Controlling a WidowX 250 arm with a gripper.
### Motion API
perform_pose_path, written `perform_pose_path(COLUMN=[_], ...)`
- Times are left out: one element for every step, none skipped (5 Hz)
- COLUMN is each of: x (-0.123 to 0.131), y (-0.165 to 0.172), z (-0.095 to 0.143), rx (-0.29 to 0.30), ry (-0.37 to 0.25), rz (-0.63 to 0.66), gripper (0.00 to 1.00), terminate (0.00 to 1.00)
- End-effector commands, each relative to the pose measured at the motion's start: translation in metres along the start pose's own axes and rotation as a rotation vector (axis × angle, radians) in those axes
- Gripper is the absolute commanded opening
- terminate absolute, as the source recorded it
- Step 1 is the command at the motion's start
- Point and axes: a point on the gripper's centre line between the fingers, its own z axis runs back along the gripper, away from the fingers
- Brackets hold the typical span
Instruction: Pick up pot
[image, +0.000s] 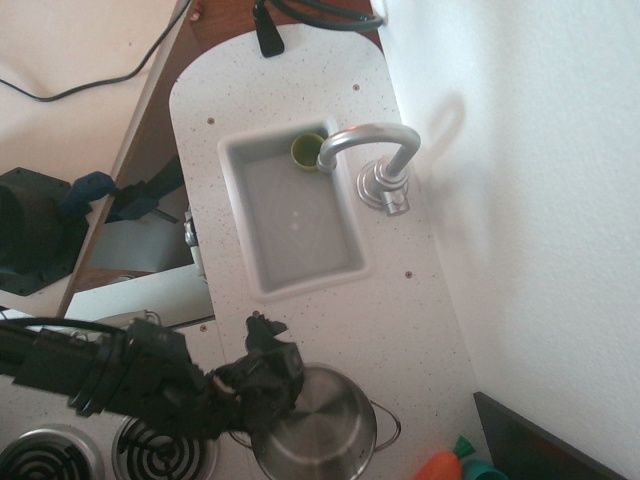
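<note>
With the fingers (268, 372) apparently clamped on the pot (318, 425) rim's sink-side (295, 212) edge, lifting seems underway and wants a steady rise.

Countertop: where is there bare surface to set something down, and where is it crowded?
Bare speckled counter lies between the sink and the pot, and again beyond the sink toward the rounded far end. The near end is crowded: pot, gripper at its rim, burners. The faucet fills the wall side.
</note>
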Motion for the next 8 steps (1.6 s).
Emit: perform_pose_path(x=[0.001,0.005,0.005,0.004,0.005,0.006,0.01,0.009], y=[0.001,-0.001,-0.001,0.0,-0.002,-0.007,-0.014,-0.022], z=[-0.003,-0.004,-0.006,-0.006,-0.005,0.0,0.034,0.042], rx=[0.028,0.019,0.029,0.042,0.055,0.066,0.02,0.014], ry=[-0.033,-0.033,-0.026,-0.035,-0.044,-0.065,-0.183,-0.201], rz=[0.023,0.005,0.0,0.002,-0.009,-0.05,-0.064,-0.095], gripper=[1.0,1.0,1.0,1.0,1.0,0.0,0.0,0.0], terminate=[0.0,0.0,0.0,0.0,0.0,0.0,0.0,0.0])
